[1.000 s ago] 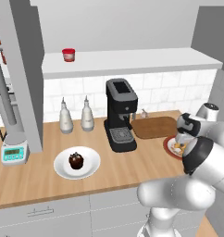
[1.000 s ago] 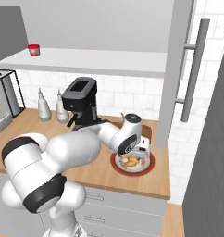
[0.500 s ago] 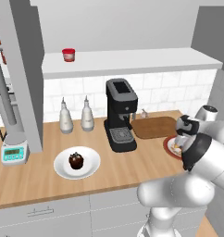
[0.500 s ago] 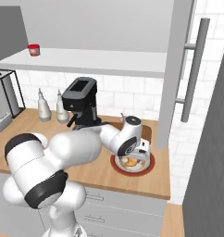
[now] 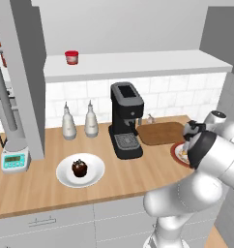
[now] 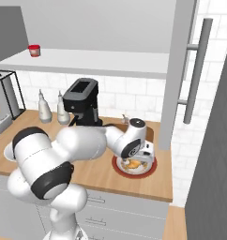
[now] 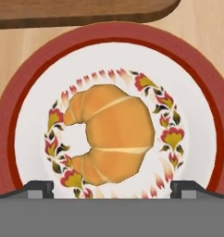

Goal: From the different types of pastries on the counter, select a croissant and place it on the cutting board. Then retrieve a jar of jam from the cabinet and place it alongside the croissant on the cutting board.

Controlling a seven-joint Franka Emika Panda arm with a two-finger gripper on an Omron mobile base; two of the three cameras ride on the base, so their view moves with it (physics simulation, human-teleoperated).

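We find the gripper (image 7: 112, 187) spread wide and holding nothing, its fingertips (image 7: 39, 187) still above the croissant (image 7: 111, 134). The croissant lies on the red-rimmed plate (image 7: 204, 88), at the right end of the counter (image 5: 36, 186). Just beyond the plate lies the cutting board (image 5: 160, 133), bare. Farther left, a muffin (image 5: 79, 168) sits on a white plate (image 5: 65, 178). The jar of jam (image 5: 71, 57) stands on the cabinet (image 5: 138, 63) shelf
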